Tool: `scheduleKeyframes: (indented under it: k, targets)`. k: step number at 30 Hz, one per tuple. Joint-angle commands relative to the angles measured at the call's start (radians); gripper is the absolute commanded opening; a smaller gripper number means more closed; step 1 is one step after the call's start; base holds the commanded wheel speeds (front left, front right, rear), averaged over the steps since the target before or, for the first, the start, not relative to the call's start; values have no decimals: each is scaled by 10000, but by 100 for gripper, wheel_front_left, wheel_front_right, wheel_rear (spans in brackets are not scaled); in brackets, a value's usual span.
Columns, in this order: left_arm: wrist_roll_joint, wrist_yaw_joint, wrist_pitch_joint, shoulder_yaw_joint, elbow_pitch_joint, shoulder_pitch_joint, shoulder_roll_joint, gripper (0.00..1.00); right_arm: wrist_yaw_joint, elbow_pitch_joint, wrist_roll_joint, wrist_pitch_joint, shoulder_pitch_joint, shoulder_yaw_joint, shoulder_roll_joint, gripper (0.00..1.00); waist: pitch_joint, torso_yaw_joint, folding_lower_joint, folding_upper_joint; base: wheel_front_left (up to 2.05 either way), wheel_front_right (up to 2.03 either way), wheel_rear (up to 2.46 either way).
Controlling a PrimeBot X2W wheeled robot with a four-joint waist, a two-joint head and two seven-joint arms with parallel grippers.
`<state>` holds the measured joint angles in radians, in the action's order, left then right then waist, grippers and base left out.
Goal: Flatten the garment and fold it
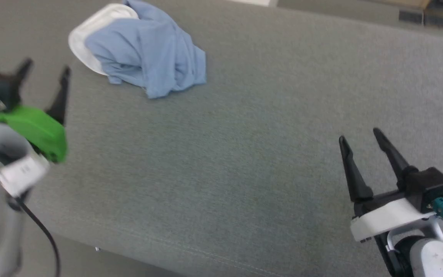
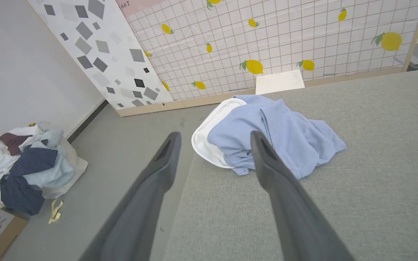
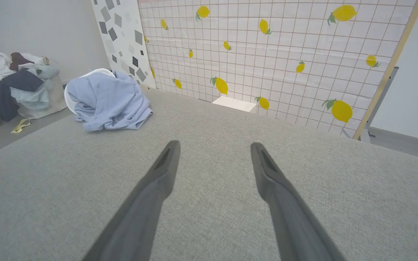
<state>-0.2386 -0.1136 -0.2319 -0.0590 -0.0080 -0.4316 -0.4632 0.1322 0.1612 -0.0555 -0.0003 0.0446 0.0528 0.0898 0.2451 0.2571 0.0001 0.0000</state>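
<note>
The garment (image 1: 148, 54) sits in a crumpled heap near the far left edge of the grey table (image 1: 225, 161) — nothing flattened, nothing folded yet. Left pincer (image 1: 47, 67) hovers near it, jaws wide and empty; right pincer (image 1: 360, 135) gapes empty too, well apart — all the work lies ahead.

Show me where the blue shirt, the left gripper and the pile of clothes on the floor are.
blue shirt (image 1: 148, 54): head view, middle of the crumpled blue fabric.
left gripper (image 1: 47, 66): head view, midway between its open fingertips.
pile of clothes (image 2: 27, 163): left wrist view, dark blue piece at its middle.
</note>
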Motion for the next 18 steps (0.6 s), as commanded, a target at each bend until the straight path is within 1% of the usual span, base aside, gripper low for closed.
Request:
scheduleKeyframes:
  k: [1,4,7,11,13,15,18]
  targets:
    - [-199,-84,-231,-89,57,-540,-422,100,-15,108,109,-90,272,-29,51,100,1762,-1252,-1,0,0,0,0]
    - [-645,-151,-692,-389,300,-1441,-1279,100,-15,170,183,-244,446,-129,45,100,2333,-1659,-1,0,0,0,0]
    - [-1327,-164,-1068,-1198,622,-2383,-2299,100,-15,207,268,-435,537,-275,17,100,2862,-2025,-1,0,0,0,0]
    - [-2596,-167,-1812,-2167,1436,-3598,-3241,100,-15,143,362,-692,668,-317,-21,100,3429,-2486,-1,0,0,0,0]
    - [-3367,-168,-2180,-2573,1817,-4162,-3633,100,-15,105,372,-833,807,-341,-62,100,3677,-2721,-1,0,0,0,0]
    - [-4240,-168,-2634,-2725,2209,-4708,-3862,100,-15,92,363,-966,937,-409,-122,100,3931,-2916,-1,0,0,0,0]
    - [-5044,-169,-3449,-3177,2604,-5343,-4406,100,-15,104,351,-1125,1079,-444,-199,100,4286,-3139,-1,0,0,0,0]
